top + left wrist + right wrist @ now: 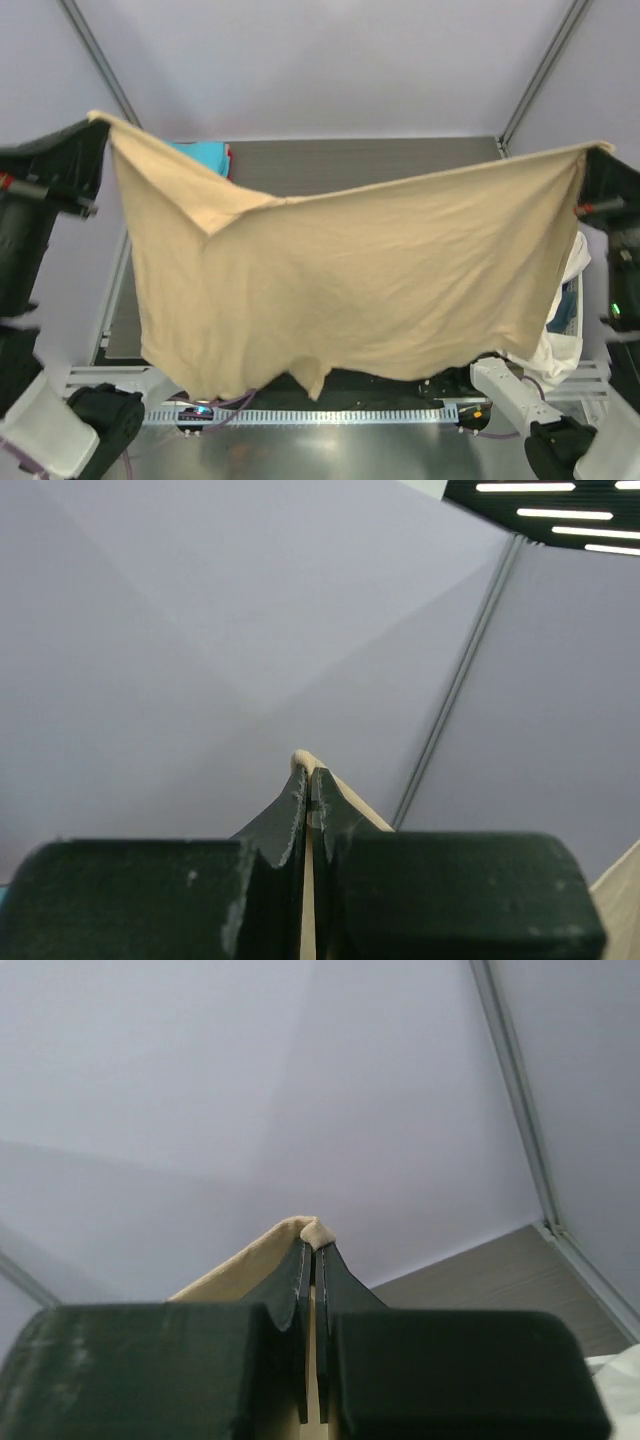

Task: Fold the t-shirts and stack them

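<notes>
Hanging up in the air right now is the big tan t-shirt (340, 270), stretched left to right between the two arms, well above the table (400, 160). The left gripper (97, 122) has the top left corner and the right gripper (600, 150) has the top right one. In both wrist views the fingers are squeezed nearly together with a little nub of tan fabric poking out at the tips, so both are pinched firmly on cloth.

What matters for the next move is that the shirt's long axis runs left-right from gripper to gripper. The top edge sags in the middle and the rest drapes down from it. In the top view the bottom edge shows over the arm bases (100, 415) at the near side. Neither arm is nearer, since each owns a corner. My guess is they need to lower together to lay it flat.

The shirt blocks most of the table. A turquoise shirt (205, 155) peeks out at the far left with a sliver of red shirt (229, 158) touching it. There's white cloth (560, 345) at the near right, and I can't tell how many pieces it is or what it sits in. A flap crosses the tan shirt's upper left; whether that's a sleeve or a fold I can't say. The wrist cams mostly show fingers and wall (200, 630).
</notes>
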Tool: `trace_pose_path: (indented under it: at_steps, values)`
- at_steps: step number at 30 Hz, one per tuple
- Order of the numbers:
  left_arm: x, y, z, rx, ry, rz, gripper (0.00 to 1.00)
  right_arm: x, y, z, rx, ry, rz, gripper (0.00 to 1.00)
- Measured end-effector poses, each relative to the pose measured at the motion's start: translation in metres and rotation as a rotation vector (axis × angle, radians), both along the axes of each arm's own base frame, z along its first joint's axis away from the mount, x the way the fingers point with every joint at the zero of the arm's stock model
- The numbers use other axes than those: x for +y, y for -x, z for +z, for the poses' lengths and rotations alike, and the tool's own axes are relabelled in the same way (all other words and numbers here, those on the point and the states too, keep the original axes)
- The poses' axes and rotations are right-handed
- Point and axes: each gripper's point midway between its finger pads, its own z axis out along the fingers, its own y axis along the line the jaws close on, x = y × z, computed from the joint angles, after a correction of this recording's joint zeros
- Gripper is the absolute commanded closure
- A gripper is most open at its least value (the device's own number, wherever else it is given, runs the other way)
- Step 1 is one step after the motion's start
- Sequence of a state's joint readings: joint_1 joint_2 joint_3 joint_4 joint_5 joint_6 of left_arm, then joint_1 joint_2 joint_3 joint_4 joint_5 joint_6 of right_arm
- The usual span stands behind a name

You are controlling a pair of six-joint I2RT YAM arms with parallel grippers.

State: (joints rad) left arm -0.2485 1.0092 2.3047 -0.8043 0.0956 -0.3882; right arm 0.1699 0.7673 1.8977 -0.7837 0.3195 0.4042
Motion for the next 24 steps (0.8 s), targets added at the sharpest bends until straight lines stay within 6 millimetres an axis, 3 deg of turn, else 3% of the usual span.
trace_pose_path:
  at_steps: [3,5,7,9,10,11,12,14,15,16,17,19,21,23,24]
  values:
    - [-0.017,-0.074,-0.007,0.101,-0.026,0.011,1.00,-0.002,-0.073,-0.017,0.149,0.039,-0.080,0.99]
    - [-0.031,-0.141,-0.026,0.200,-0.052,0.024,1.00,0.003,-0.141,-0.051,0.306,0.081,-0.122,0.99]
    - [-0.042,-0.217,-0.064,0.328,-0.085,0.043,1.00,0.010,-0.205,-0.094,0.451,0.121,-0.137,0.99]
    - [-0.045,-0.293,-0.117,0.472,-0.113,0.062,1.00,0.017,-0.268,-0.154,0.611,0.157,-0.154,0.99]
    - [-0.043,-0.330,-0.149,0.548,-0.124,0.076,0.93,0.019,-0.298,-0.192,0.702,0.174,-0.160,0.87]
    - [-0.040,-0.367,-0.192,0.643,-0.137,0.086,0.74,0.022,-0.326,-0.236,0.802,0.188,-0.164,0.63]
    - [-0.036,-0.403,-0.235,0.733,-0.150,0.094,0.38,0.024,-0.347,-0.278,0.894,0.198,-0.162,0.23]
    - [-0.030,-0.463,-0.330,0.908,-0.158,0.080,0.15,0.021,-0.369,-0.354,1.064,0.217,-0.168,0.12]
    - [-0.029,-0.478,-0.373,0.988,-0.164,0.068,0.08,0.018,-0.372,-0.392,1.157,0.229,-0.172,0.09]
    - [-0.028,-0.486,-0.453,1.162,-0.174,0.055,0.06,0.016,-0.372,-0.416,1.219,0.235,-0.171,0.08]
    - [-0.025,-0.485,-0.467,1.197,-0.179,0.056,0.06,0.015,-0.370,-0.434,1.270,0.241,-0.169,0.08]
    - [-0.024,-0.468,-0.532,1.359,-0.194,0.046,0.05,0.012,-0.362,-0.450,1.333,0.238,-0.169,0.08]
    - [-0.028,-0.436,-0.569,1.478,-0.214,0.031,0.05,0.012,-0.361,-0.441,1.315,0.228,-0.172,0.07]
    - [-0.034,-0.412,-0.573,1.526,-0.232,0.017,0.05,0.016,-0.359,-0.419,1.256,0.218,-0.168,0.07]
    - [-0.039,-0.403,-0.564,1.516,-0.240,0.010,0.05,0.019,-0.356,-0.409,1.227,0.213,-0.163,0.07]
